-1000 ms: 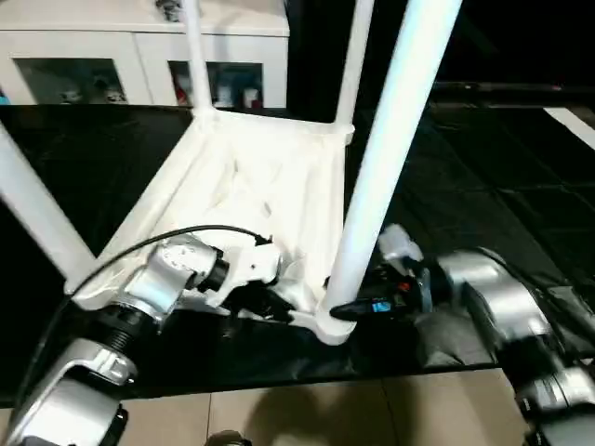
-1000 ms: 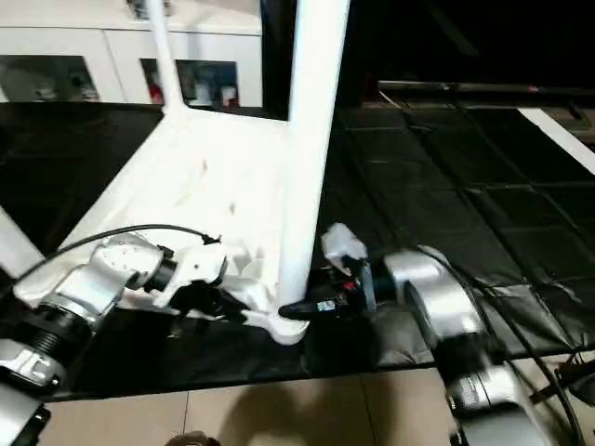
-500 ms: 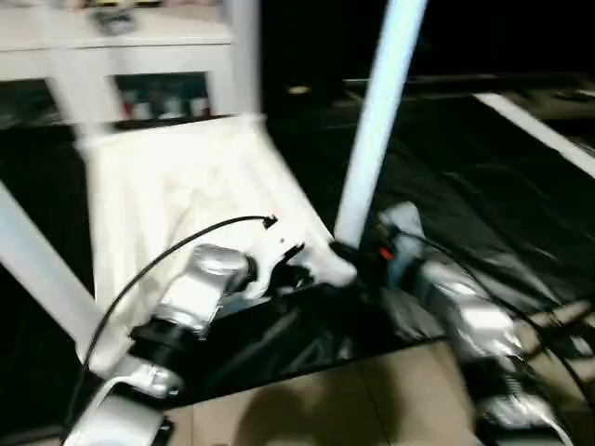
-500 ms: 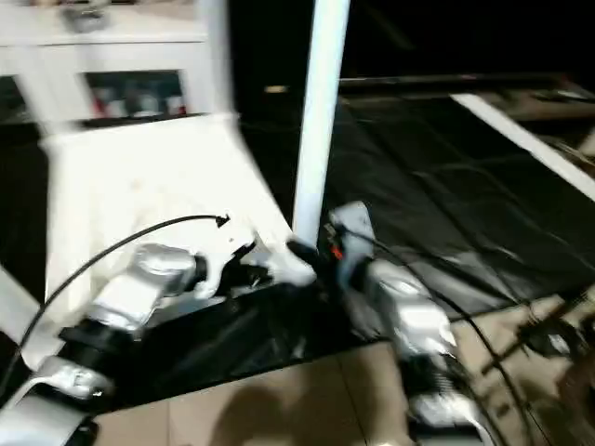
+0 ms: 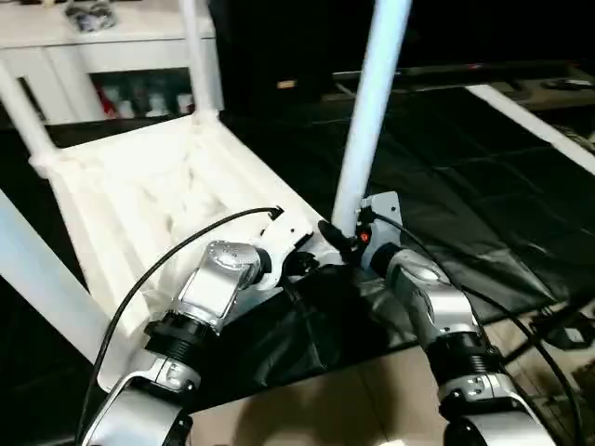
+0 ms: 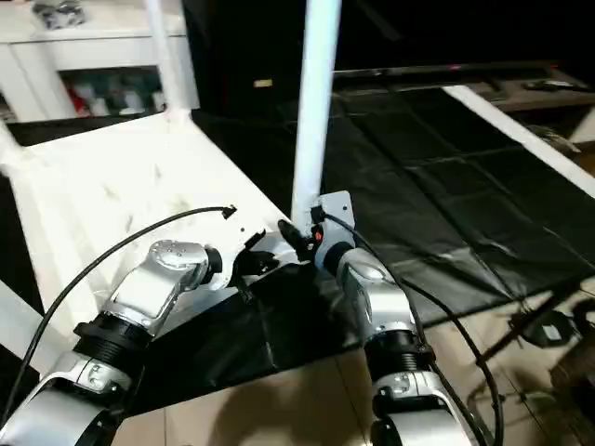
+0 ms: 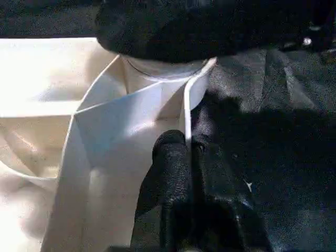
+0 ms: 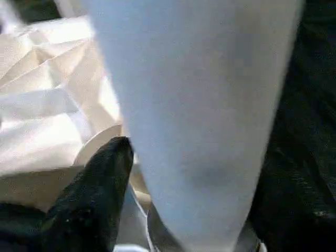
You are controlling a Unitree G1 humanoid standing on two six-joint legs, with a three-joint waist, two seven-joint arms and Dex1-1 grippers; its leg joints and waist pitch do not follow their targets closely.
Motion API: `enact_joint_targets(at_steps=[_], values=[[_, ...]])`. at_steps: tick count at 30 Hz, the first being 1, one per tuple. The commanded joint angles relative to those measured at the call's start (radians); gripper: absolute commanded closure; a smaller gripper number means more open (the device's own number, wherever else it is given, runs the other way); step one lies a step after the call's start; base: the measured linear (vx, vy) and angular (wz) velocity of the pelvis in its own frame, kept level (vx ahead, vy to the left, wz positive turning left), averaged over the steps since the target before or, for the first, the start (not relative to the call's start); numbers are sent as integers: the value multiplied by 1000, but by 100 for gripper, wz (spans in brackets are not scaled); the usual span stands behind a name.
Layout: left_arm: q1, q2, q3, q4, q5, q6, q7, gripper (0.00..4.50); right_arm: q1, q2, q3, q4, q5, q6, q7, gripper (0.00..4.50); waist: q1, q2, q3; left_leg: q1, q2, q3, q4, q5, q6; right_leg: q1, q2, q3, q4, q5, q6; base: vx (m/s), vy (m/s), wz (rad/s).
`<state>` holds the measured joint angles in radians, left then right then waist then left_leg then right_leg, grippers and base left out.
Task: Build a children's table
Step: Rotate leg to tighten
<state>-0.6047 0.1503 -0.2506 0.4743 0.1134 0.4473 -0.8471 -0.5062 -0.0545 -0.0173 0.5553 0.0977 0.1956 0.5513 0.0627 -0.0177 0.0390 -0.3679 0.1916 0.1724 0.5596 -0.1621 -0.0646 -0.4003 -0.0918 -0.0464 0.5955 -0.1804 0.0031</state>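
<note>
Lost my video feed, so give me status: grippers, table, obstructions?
Left gripper shut on table top rim. Right gripper at near leg base. Table upside down on black sheet.

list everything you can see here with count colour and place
table top: 1, white, lying upside down with ribbed underside up on the black sheet
table legs: 4, white, standing up from the top's corners; the near right one rises beside the right gripper
sheet: 1, black, covering the work surface under the table
cabinet: 1, white with glass doors, behind the table at far left
floor: beige tiles, along the near edge
cable: 1, black, arching over the left forearm
left gripper: 1, black, shut on the top's thin rim near the leg socket
right gripper: 1, black, at the base of the near right leg
forearms: 2, silver, reaching in from the near edge
</note>
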Motion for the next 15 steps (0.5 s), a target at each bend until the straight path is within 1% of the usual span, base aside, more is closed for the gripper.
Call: enact_joint_targets(at_steps=[1,2,3,4,5,6,7,8,9,10,11,12,13,14,15], values=[[-5,2,-38,-30,-34,-65,-83,450,42,-4,80,3,10,9,117,83,8,-3,-54,8,27,0,-61,-264,29,40,-43,32,-77,-215,-184,0,0,0],[-2,26,-43,-26,-34,-87,-117,450,57,-37,80,-35,32,5,181,83,12,-4,-55,9,27,0,-60,-254,41,44,-42,31,-76,-193,-186,0,0,0],[0,41,-46,-23,-34,-100,-137,450,67,-56,77,-59,45,4,221,68,15,-2,-55,7,28,1,-60,-238,50,44,-41,32,-72,-166,-195,0,0,0],[-1,64,-51,-15,-29,-126,-164,450,81,-91,77,-102,69,10,291,54,16,2,-56,6,29,0,-60,-228,50,45,-42,32,-68,-154,-200,0,0,0],[-1,64,-51,-15,-29,-126,-164,450,81,-91,77,-102,69,10,291,45,22,0,-57,7,31,1,-57,-214,57,47,-41,31,-66,-129,-204,0,0,0],[-4,96,-55,-4,-27,-150,-210,450,100,-152,83,-165,103,24,405,41,27,-1,-57,8,30,0,-58,-206,58,49,-39,29,-66,-116,-211,0,0,0],[-4,96,-55,-4,-27,-150,-210,450,100,-152,83,-165,103,24,405,35,29,0,-57,8,31,1,-57,-204,62,49,-39,30,-62,-104,-214,0,0,0],[-6,113,-59,2,-27,-173,-238,450,106,-186,89,-190,117,30,463,24,29,-1,-57,10,32,0,-57,-196,65,48,-39,29,-61,-89,-224,0,0,0],[-7,128,-65,5,-30,-196,-272,450,107,-214,94,-203,126,35,507,11,32,1,-57,11,33,1,-55,-203,68,46,-40,29,-61,-89,-229,0,0,0],[-7,132,-67,6,-30,-201,-281,450,106,-220,95,-205,128,37,518,3,32,1,-57,12,34,2,-56,-208,66,46,-41,30,-60,-91,-232,0,0,0],[-8,148,-74,8,-33,-218,-315,450,104,-245,100,-213,136,42,559,3,33,0,-57,9,33,1,-55,-211,65,47,-41,29,-60,-99,-236,0,0,0],[-13,182,-93,18,-45,-253,-384,450,90,-292,114,-211,147,44,636,3,36,1,-56,10,33,2,-55,-218,62,45,-43,29,-61,-112,-236,0,0,0],[-13,182,-93,18,-45,-253,-384,450,90,-292,114,-211,147,44,636,3,36,0,-56,10,34,1,-56,-223,62,47,-42,28,-61,-123,-236,0,0,0],[-14,189,-97,23,-47,-261,-401,450,83,-301,119,-204,146,41,653,3,41,1,-55,11,36,5,-55,-229,58,43,-43,30,-62,-133,-237,0,0,0],[-16,195,-100,26,-49,-267,-414,450,78,-308,122,-199,145,39,668,3,42,0,-55,9,36,4,-56,-231,53,44,-43,29,-60,-142,-236,0,0,0]])
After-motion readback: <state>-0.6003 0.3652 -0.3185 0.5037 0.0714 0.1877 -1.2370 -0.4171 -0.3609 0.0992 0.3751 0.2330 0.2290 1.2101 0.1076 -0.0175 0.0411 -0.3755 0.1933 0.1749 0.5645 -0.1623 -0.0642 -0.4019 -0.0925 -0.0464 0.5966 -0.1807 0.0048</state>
